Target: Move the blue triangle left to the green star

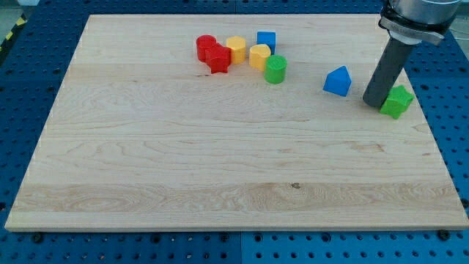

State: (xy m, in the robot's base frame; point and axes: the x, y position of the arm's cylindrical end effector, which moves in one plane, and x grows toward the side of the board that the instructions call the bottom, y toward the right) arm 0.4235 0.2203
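wooden board (183,161), coloured blocks (238,53) at top

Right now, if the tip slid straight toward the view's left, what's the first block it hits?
Likely the blue triangle. My tip sits just left of the green star, seemingly touching it. The triangle lies slightly higher in view, so it could be a glancing hit; depth is unclear.

Red blocks (212,53), yellow blocks (248,52), blue cube (266,40), green cylinder (275,70) cluster together.
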